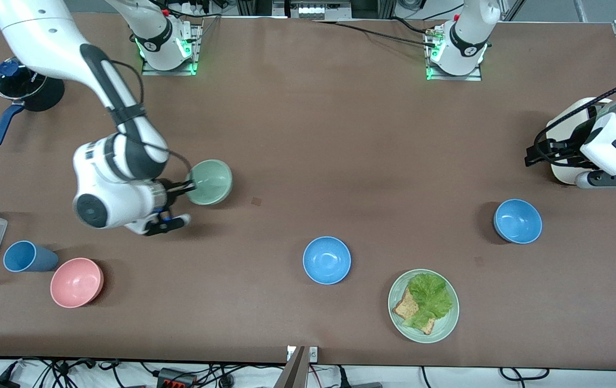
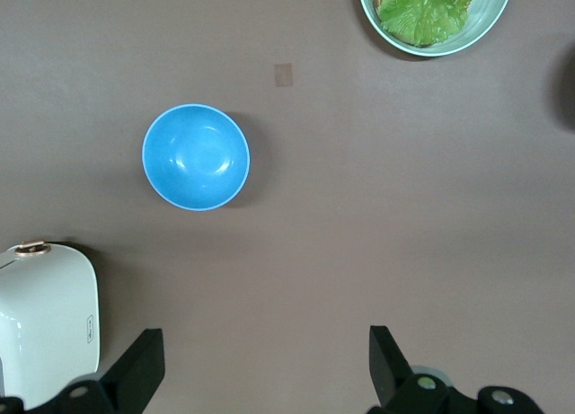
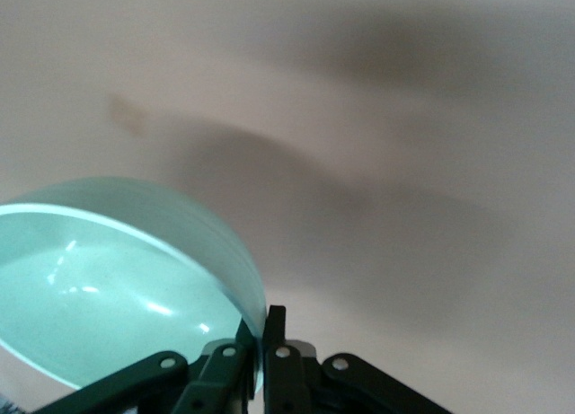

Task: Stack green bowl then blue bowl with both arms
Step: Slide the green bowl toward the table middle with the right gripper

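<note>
right pincer [image 1: 188,187] clamped, left pincer [image 2: 267,365] spread

The right gripper [image 3: 254,342] pinches the rim of the green bowl [image 3: 108,288], one black finger inside the bowl and one outside, jaws closed on its wall. The pale, glossy bowl sits tilted above the brown table [image 3: 404,118], its shadow spread across the surface.

**A:** where's the green bowl [image 1: 210,182] at?

**B:** toward the right arm's end of the table — small, pale mint, glossy, tipped a bit, rim pinched by the right gripper [image 1: 188,187].

**A:** and the blue bowl [image 1: 517,221]?

**B:** upright on the table at the left arm's end — sky-blue, plain, empty. Its twin [image 1: 327,260] sits nearer the front camera, mid-table.
</note>
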`<control>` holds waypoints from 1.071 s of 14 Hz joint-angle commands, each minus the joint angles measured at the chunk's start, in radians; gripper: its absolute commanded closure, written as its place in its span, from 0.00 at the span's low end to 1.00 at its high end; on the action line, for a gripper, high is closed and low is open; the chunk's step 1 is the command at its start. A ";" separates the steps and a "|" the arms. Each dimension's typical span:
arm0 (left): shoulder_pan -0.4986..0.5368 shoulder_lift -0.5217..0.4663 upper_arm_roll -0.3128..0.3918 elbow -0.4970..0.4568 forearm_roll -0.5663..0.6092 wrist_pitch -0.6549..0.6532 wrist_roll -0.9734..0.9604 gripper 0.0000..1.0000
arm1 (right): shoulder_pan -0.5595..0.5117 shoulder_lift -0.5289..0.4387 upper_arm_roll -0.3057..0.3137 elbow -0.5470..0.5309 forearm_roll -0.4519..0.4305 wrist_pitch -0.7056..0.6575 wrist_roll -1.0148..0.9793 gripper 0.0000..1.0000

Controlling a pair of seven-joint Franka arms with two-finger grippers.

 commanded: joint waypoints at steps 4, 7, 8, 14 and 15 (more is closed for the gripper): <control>0.006 0.011 0.002 0.025 -0.017 -0.007 0.025 0.00 | 0.188 0.057 0.015 0.066 0.004 -0.003 0.275 1.00; 0.006 0.011 0.002 0.025 -0.017 -0.008 0.025 0.00 | 0.279 0.087 0.015 0.067 0.004 0.082 0.390 1.00; 0.006 0.011 0.002 0.025 -0.017 -0.008 0.025 0.00 | 0.306 0.099 0.015 0.067 0.004 0.122 0.424 1.00; 0.006 0.011 0.002 0.025 -0.017 -0.008 0.025 0.00 | 0.368 0.156 0.010 0.067 -0.014 0.215 0.497 1.00; 0.008 0.011 0.002 0.025 -0.017 -0.008 0.025 0.00 | 0.369 0.157 0.009 0.067 -0.014 0.219 0.501 0.68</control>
